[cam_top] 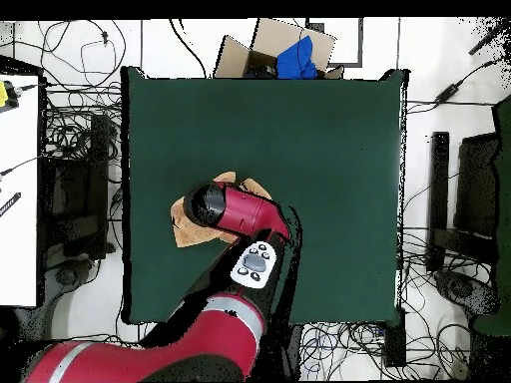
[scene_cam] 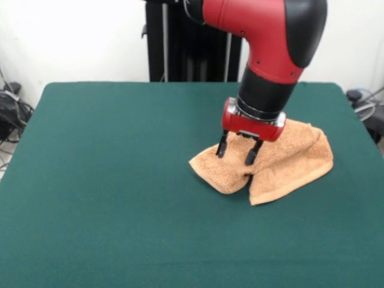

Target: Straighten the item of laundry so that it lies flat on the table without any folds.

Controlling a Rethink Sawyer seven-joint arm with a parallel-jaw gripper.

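On the green table (scene_cam: 108,180), the gripper (scene_cam: 238,153) hangs unclenched, tips a little above the crumpled, folded orange towel (scene_cam: 288,162).

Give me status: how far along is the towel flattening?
Done: nothing yet. The towel is bunched and folded over itself on the table, with two lobes meeting at a crease near its front edge. In hand: the claw is open, its tips a little above the towel, nothing pinched as far as the front view shows. Left: grasp an edge, pull the folds out, lay it flat.
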